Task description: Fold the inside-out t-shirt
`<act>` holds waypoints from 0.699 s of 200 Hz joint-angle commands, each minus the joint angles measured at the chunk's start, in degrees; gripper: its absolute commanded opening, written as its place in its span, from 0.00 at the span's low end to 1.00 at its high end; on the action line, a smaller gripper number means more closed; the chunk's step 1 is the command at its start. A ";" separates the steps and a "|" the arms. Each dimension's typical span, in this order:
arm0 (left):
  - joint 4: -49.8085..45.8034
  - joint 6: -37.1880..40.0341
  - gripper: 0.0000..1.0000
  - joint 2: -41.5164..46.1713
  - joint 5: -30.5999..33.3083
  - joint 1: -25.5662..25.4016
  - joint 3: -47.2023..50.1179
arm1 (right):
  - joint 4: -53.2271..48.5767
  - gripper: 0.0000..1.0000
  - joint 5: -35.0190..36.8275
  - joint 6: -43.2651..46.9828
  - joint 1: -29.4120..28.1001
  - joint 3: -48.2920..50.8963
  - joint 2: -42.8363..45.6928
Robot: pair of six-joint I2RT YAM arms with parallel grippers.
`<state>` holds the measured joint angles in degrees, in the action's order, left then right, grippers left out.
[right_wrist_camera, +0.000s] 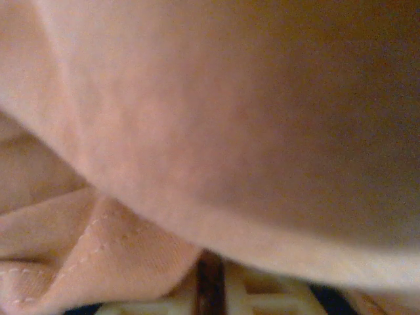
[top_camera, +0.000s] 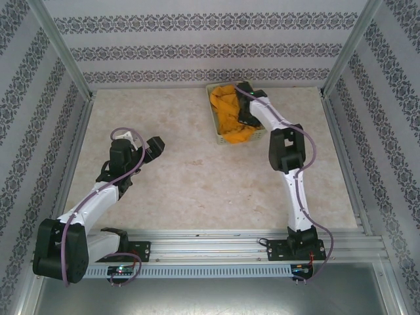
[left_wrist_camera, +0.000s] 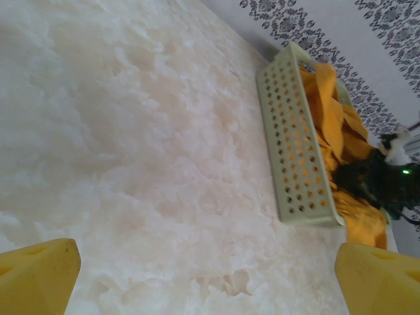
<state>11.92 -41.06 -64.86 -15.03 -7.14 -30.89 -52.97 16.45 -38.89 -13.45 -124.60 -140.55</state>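
Orange cloth of the one t-shirt point(right_wrist_camera: 230, 131) lies right against the right wrist camera, soft and out of focus, with a stitched hem crossing its lower left corner. The shirt sits bunched inside the single pale green basket point(top_camera: 218, 134), whose walls are pierced with rows of small holes, and a fold spills over the basket's near rim. The basket stands at the far edge of the marbled tabletop point(top_camera: 197, 170). There are two arms. The right arm point(top_camera: 287, 151) reaches from the near side up into the basket, and the right hand point(top_camera: 245, 90) is down in the cloth; its fingers are almost together. The left arm point(top_camera: 98, 197) stays well to the left of the basket, over bare tabletop. The left hand point(left_wrist_camera: 210, 275) is wide apart and holds nothing, and its two yellow pads point(left_wrist_camera: 36, 272) point toward the basket's holed side wall.
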 commanded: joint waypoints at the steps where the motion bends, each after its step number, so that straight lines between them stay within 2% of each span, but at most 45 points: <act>1: -3.71 -0.60 1.00 0.47 -1.44 -0.73 -1.48 | 0.55 0.10 3.39 0.83 5.08 6.29 7.35; 32: -5.09 -0.42 1.00 0.80 -2.67 -1.04 -1.30 | 4.89 0.06 1.07 2.23 12.61 15.03 12.71; 77: -8.03 -0.15 1.00 2.49 -2.12 -1.97 -1.75 | 7.48 0.00 -3.00 1.38 22.42 17.69 13.80; 108: -9.37 -0.04 1.00 3.56 -1.19 -2.76 -2.10 | 8.73 0.00 -4.94 -0.21 25.93 16.97 13.81; 140: -10.49 -0.04 1.00 3.86 -0.49 -3.56 -2.72 | 11.77 0.00 -6.60 -0.63 26.02 19.08 18.07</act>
<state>3.84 -41.04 -62.00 -16.25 -9.58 -31.51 -44.38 12.49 -38.06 13.65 -107.42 -128.18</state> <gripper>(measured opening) 0.999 0.067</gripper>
